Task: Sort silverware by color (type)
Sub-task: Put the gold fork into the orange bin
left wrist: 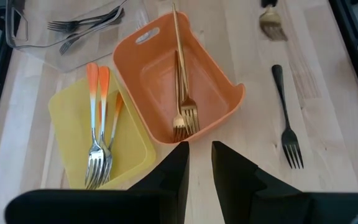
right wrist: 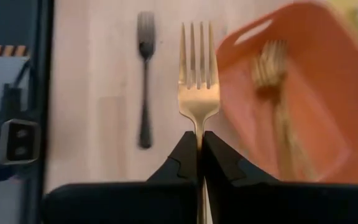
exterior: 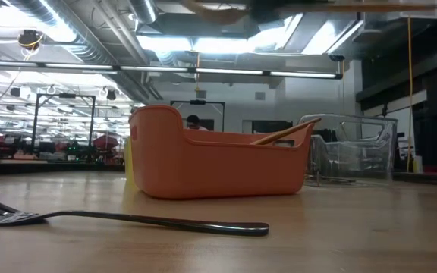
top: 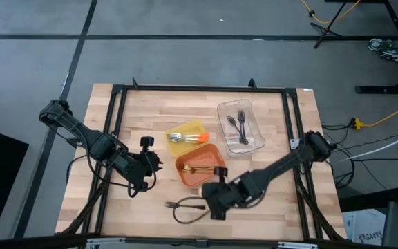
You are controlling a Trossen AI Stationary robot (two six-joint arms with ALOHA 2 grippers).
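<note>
Your right gripper (right wrist: 199,146) pinches a gold fork (right wrist: 198,71) beside the orange tray (right wrist: 303,93); next, carry it over the tray. Left gripper (left wrist: 199,163) waits, narrowly open.

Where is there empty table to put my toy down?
Bare wood lies behind the yellow tray and clear tray, and along the front right edge. It is crowded near the orange tray, black fork and both hands.
</note>
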